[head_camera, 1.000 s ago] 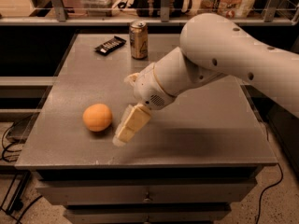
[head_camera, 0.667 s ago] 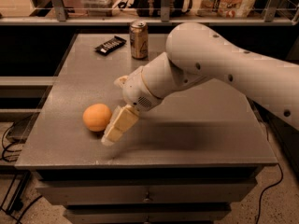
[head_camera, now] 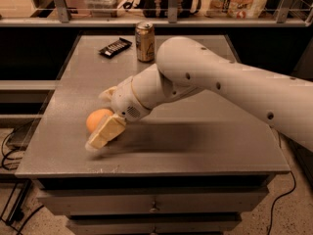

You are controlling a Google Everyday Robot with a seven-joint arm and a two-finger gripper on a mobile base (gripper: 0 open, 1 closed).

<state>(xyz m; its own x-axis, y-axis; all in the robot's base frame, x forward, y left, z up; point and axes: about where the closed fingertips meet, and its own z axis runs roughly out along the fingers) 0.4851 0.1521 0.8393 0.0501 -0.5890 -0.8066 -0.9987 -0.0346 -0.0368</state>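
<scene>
Hand (head_camera: 99, 117) is hovering at 8 o'clock on the gray, flat counter (head_camera: 195, 146), pale blocky fingers spread, straddling the orange (head_camera: 96, 122): round, smooth, matte. Cylindrical metal can (head_camera: 145, 41) is standing at 12 o'clock.

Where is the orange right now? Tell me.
In the camera view, the orange sits front-left on the table, between the gripper's fingers, well nearer than the soda can.

1 gold metal drinks can (head_camera: 145, 41) stands upright at the rear of the grey metal tabletop (head_camera: 205, 146). 1 flat black snack wrapper (head_camera: 115, 47) lies near it, not touching. The hand (head_camera: 103, 135) is low over the front-left area, well apart from both.
</scene>
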